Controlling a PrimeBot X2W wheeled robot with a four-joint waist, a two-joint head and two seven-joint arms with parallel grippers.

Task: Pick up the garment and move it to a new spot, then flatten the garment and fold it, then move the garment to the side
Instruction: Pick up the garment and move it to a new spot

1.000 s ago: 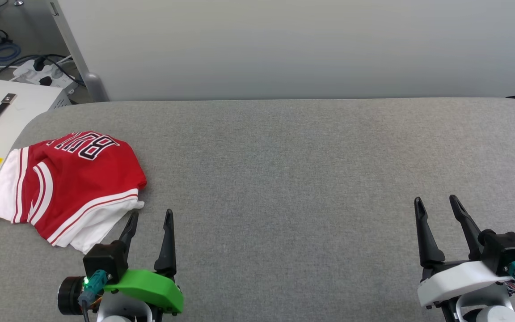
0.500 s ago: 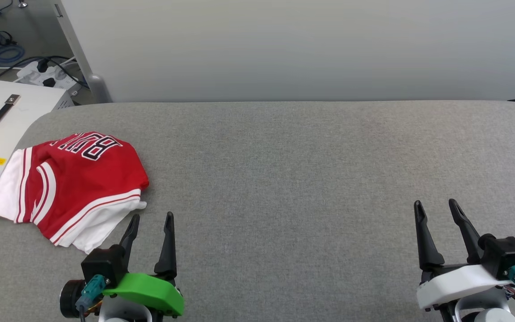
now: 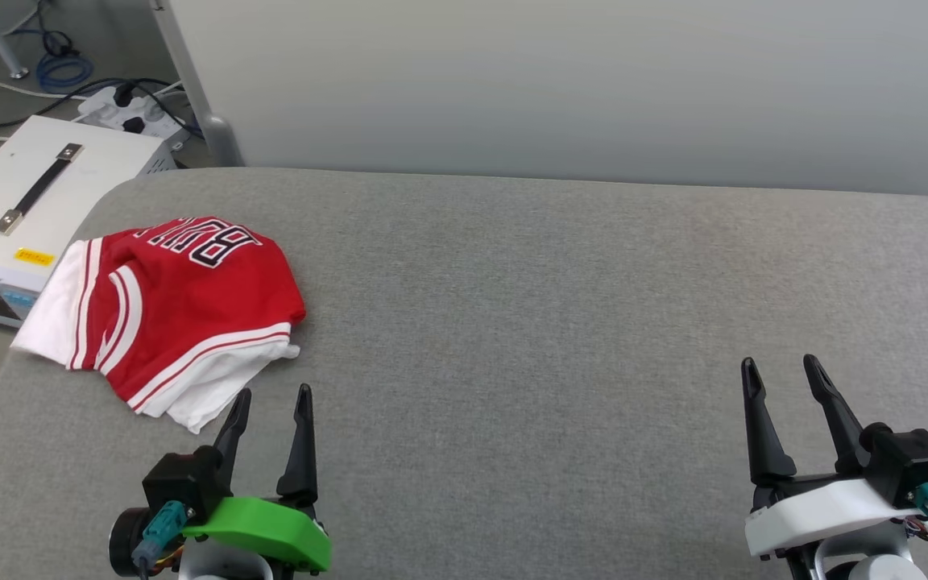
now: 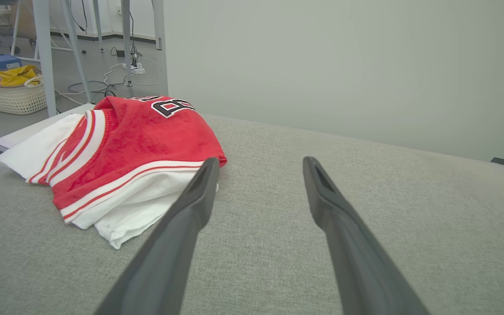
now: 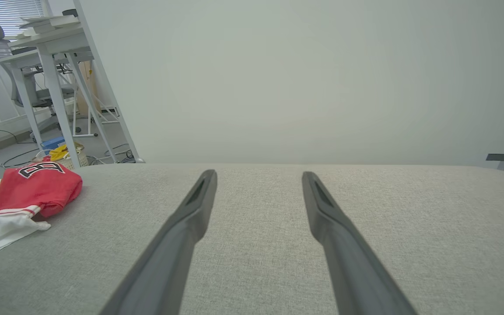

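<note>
Red knit with white short sleeves, striped trim and black lettering: one item, the garment [image 3: 174,310].

Location: bunched and partly doubled over on the grey padded surface [image 3: 528,306]. It lies ahead of my left gripper [image 3: 274,391] and outboard of it. The near white edge is below and ahead of my left fingers; they do not touch. It sits well apart from my right gripper [image 3: 779,361], far off to that gripper's left.

Handling, by my estimate: light, limp, no stiffness. It should sag from any single pinch, and stacked layers may lift together. Not fragile, and unlikely to slide on the cloth top.

Where to take hold: the white edge nearest my left fingertips, pinched low against the surface. A second hold at the far red shoulder would help with spreading.

Pose: both pairs of fingers spread wide and holding nothing. They point forward, high over the surface, and the two arms are well apart.
</note>
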